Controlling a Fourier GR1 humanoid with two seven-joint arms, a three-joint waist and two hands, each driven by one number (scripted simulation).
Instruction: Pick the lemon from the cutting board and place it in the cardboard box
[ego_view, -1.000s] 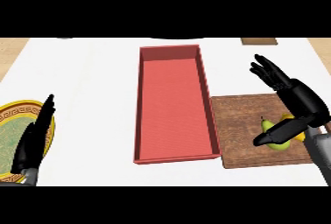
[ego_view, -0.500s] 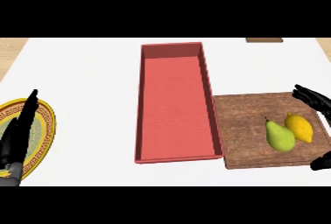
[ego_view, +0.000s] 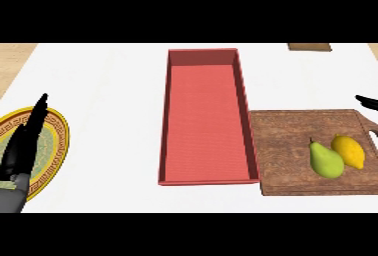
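- Counter (ego_view: 111, 100): plain white, no pattern.
- Box (ego_view: 207, 125): salmon red on floor and walls, the walls a shade darker.
- Cutting board (ego_view: 291, 140): dark brown with mottled wood grain.
- Lemon (ego_view: 348, 151): yellow, leaning to orange on one side.
- Pear (ego_view: 325, 160): yellow-green.
- Plate (ego_view: 60, 131): golden-yellow rim carrying a dark key-pattern band; pale green centre.
- Left hand (ego_view: 26, 142): black; its forearm (ego_view: 11, 200) grey.
- Right hand (ego_view: 367, 101): black.
- Small block (ego_view: 308, 47) at the far edge: tan brown.
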